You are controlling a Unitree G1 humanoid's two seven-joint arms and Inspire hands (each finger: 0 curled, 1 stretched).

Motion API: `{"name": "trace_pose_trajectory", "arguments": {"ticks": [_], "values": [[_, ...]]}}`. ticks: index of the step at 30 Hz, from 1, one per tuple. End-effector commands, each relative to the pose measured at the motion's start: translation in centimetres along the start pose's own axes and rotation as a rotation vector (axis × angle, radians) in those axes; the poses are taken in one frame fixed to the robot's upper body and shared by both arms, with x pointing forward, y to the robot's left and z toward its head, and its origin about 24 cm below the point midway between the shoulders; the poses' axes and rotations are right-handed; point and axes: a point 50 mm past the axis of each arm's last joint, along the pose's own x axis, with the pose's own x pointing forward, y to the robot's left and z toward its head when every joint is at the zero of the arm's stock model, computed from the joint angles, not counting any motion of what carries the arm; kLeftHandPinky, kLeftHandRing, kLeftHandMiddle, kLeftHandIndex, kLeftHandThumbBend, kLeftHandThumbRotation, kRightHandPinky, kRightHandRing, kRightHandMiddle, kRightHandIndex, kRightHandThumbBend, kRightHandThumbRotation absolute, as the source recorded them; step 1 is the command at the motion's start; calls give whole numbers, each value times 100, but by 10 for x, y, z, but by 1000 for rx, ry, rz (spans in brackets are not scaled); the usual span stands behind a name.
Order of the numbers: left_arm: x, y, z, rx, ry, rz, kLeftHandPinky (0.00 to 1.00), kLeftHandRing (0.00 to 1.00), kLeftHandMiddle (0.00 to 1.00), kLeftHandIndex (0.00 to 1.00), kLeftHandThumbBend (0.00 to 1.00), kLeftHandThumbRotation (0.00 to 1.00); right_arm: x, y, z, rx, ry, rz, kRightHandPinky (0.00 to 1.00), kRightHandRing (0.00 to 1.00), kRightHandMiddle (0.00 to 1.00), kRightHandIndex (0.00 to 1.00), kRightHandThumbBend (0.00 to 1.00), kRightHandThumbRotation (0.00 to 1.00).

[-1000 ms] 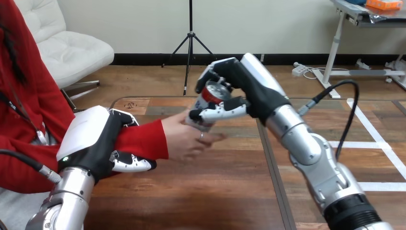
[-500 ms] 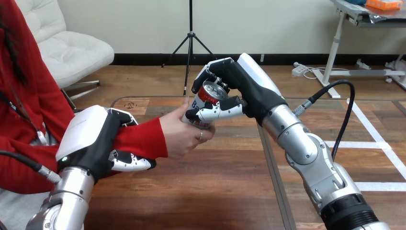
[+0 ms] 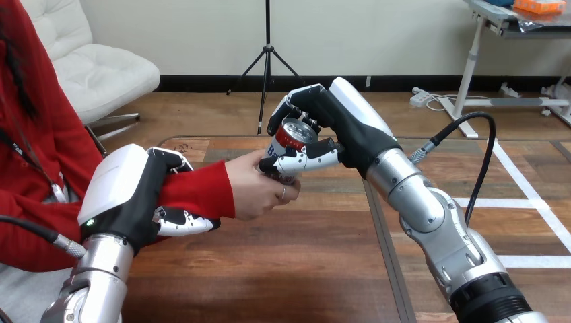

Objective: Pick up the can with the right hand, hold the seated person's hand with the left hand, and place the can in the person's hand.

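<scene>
My right hand (image 3: 340, 134) is up above the brown wooden table (image 3: 289, 269), with my silver arm reaching in from the low right; its fingers and thumb are curled tight round a small red and silver metal can (image 3: 291, 136); the fingers go over the far side of the can and the thumb lies across the near side; the can leans a little, with its shiny top tipped toward me.

Just under my right hand, and a bit to its left, is the person's hand (image 3: 256, 192); it is up off the table too; its fingers wrap the bottom part of the can, so my hand and the person's hand are both on the can at once; my thumb is just above the person's fingers.

My left hand (image 3: 128, 195) is well to the left of the can; it is closed round the person's forearm (image 3: 198, 192), which is in a red sleeve; my fingers go over the top of the forearm and my thumb goes under it; the person's hand sticks out to the right of my left hand, between my two hands.
</scene>
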Motion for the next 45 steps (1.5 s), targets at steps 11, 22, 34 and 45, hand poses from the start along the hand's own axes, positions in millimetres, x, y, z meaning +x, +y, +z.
{"name": "trace_pose_trajectory", "arguments": {"ticks": [11,22,34,45], "values": [[13,55,60,-73,-297,297,19,26,33,34,70,0,17,-5,25,-26,-104,12,33,35,42,46,61,0],[12,55,61,-80,-301,298,18,25,33,34,70,0,16,-6,22,-17,-81,20,34,37,44,47,61,0],[11,53,61,-95,-289,281,19,26,33,34,73,0,14,-7,21,3,-40,40,42,48,52,53,66,6],[8,50,61,-109,-292,259,27,35,39,39,80,0,11,-10,18,20,-31,55,44,53,57,59,75,45]]}}
